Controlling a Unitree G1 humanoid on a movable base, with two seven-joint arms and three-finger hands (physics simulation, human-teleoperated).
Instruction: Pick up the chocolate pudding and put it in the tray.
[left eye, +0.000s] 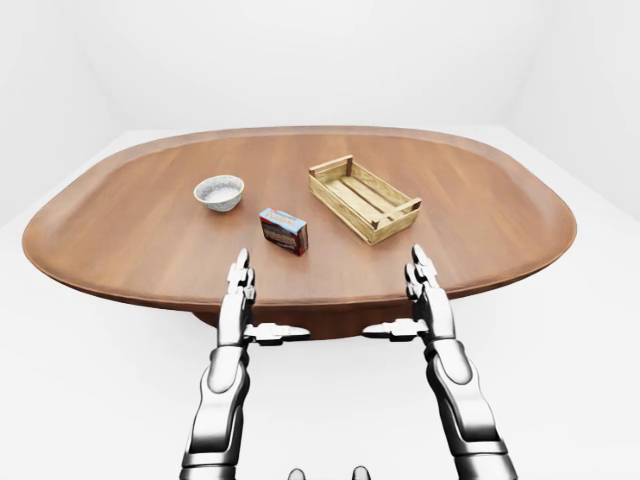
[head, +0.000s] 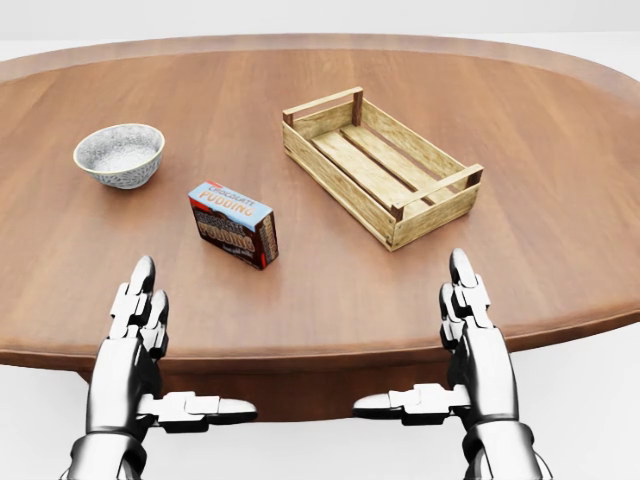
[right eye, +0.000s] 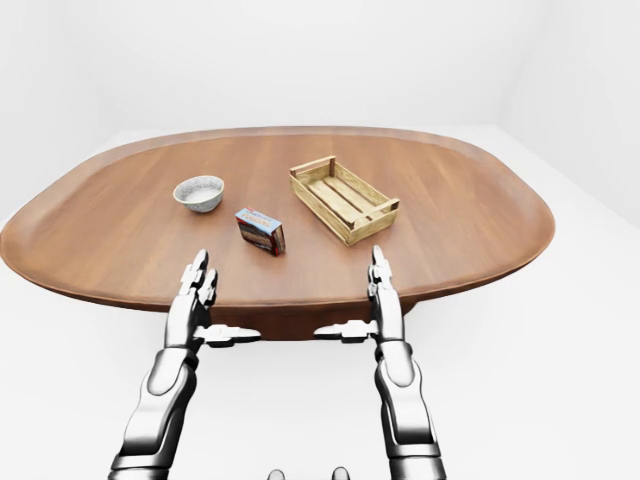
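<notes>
A brown oval table (left eye: 130, 240) stands in a plain white room. The pudding box (head: 234, 224) lies on it beside the wooden tray (head: 378, 165) (a bowl (head: 120, 155) sits farther left), beyond both hands. Left hand (head: 135, 330) and right hand (head: 470, 330) hover open, empty.

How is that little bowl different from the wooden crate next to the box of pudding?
The bowl is round, pale and speckled, apparently ceramic; the crate is rectangular, built of light wooden slats. The bowl is much smaller than the crate. The bowl lies at the head view's left of the pudding box, the crate at its right and set askew. Both are open-topped, look empty, and rest on the brown table, untouched by either hand.
</notes>
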